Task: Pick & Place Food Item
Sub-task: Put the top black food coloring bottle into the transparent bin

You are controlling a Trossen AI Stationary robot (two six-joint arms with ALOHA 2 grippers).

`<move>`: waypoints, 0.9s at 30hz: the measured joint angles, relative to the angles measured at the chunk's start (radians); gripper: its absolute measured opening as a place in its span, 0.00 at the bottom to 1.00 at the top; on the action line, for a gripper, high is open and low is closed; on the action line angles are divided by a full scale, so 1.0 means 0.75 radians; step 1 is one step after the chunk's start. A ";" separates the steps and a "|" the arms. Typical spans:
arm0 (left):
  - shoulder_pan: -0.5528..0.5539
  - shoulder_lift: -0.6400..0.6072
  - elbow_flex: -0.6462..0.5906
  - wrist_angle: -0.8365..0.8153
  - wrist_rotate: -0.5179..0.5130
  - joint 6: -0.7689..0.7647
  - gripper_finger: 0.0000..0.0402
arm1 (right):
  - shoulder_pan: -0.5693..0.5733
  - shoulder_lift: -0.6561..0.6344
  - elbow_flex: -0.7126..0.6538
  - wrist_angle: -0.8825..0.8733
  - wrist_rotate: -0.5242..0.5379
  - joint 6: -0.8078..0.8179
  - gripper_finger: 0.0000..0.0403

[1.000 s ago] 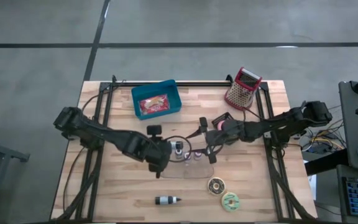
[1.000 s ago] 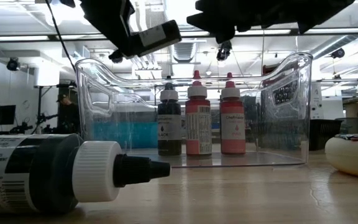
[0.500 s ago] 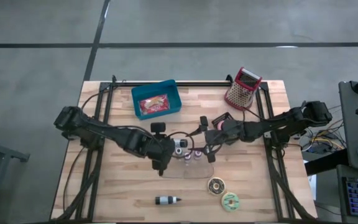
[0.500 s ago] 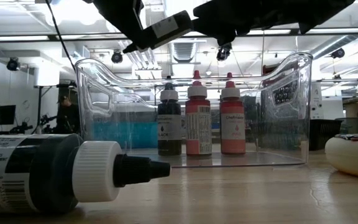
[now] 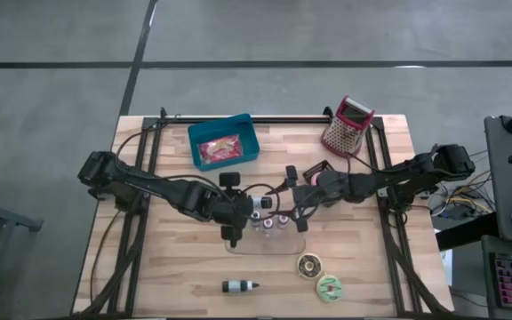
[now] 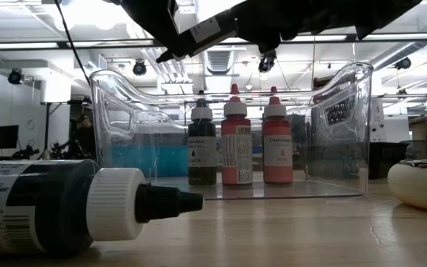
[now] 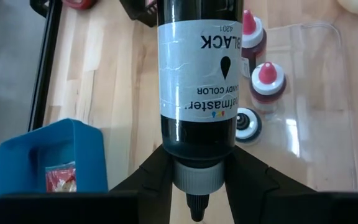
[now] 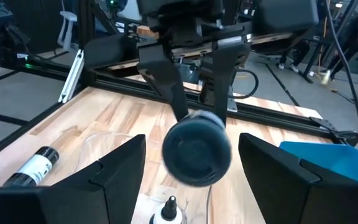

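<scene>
Above the middle of the wooden surface [image 5: 167, 267], over the clear plastic bin [image 6: 332, 148], the left claw [image 7: 196, 177] pinches a black food-colouring bottle [image 7: 197, 81] by its neck, just above the white cap. That bottle is dark, with a white label reading "BLACK" and a drop mark, and it is held lying sideways rather than upright. Inside the bin stand three more small bottles in a row: a black one [image 6: 202, 152] and two red ones [image 6: 236, 144] with pink-red tips. The left arm reaches in from the surface's left edge, its wrist over the bin's left end. The right claw [image 8: 191, 180] hovers opposite, facing the held bottle's base with its fingers spread and nothing between them. Another black bottle [image 5: 238, 286] lies on its side near the front edge, seemingly the same kind.
</scene>
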State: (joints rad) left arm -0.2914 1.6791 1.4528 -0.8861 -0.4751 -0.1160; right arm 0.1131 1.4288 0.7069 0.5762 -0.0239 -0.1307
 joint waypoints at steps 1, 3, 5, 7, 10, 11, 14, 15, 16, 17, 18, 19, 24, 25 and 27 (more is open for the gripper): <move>0.001 0.000 0.000 0.000 0.005 0.001 0.27 | 0.000 0.000 0.003 0.000 0.000 0.000 0.62; 0.001 0.000 0.000 0.005 0.010 0.001 0.27 | 0.000 0.000 0.008 0.000 0.000 -0.001 0.62; 0.002 0.000 0.000 0.012 0.010 0.001 0.27 | 0.000 0.000 0.011 0.001 0.000 0.000 0.62; 0.002 0.000 0.000 0.016 0.010 0.007 0.27 | 0.000 0.000 0.011 0.000 0.000 0.000 0.62; 0.003 0.000 0.000 0.024 0.010 0.011 0.27 | -0.001 0.019 0.012 0.002 0.000 0.000 0.61; 0.003 0.000 0.000 0.027 0.010 0.014 0.27 | 0.000 0.033 0.012 0.006 0.000 0.000 0.61; 0.004 0.000 0.000 0.027 0.011 0.020 0.27 | 0.000 0.082 0.035 0.011 0.004 0.000 0.60; 0.004 0.000 0.000 0.026 0.014 0.021 0.27 | 0.000 0.099 0.049 0.003 0.007 -0.001 0.59; 0.004 0.000 0.000 0.027 0.015 0.021 0.27 | -0.001 0.118 0.068 0.005 0.007 -0.005 0.59; 0.004 0.000 0.000 0.027 0.015 0.021 0.27 | -0.001 0.132 0.084 0.007 0.007 -0.006 0.58; 0.004 0.000 0.000 0.026 0.015 0.021 0.27 | -0.001 0.141 0.093 -0.001 0.007 -0.011 0.57; 0.004 0.000 -0.001 0.025 0.018 0.021 0.27 | -0.001 0.150 0.104 -0.009 0.008 -0.015 0.56; 0.004 0.000 -0.001 0.013 0.019 0.022 0.27 | -0.001 0.159 0.144 -0.065 0.006 -0.024 0.54; 0.004 0.000 -0.002 0.011 0.020 0.022 0.27 | -0.001 0.158 0.144 -0.066 0.006 -0.024 0.53; 0.004 0.000 -0.002 0.007 0.019 0.021 0.27 | -0.001 0.150 0.144 -0.067 0.005 -0.020 0.51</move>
State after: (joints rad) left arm -0.2882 1.6791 1.4517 -0.8806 -0.4606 -0.1000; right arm 0.1123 1.5411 0.8150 0.5262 -0.0200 -0.1460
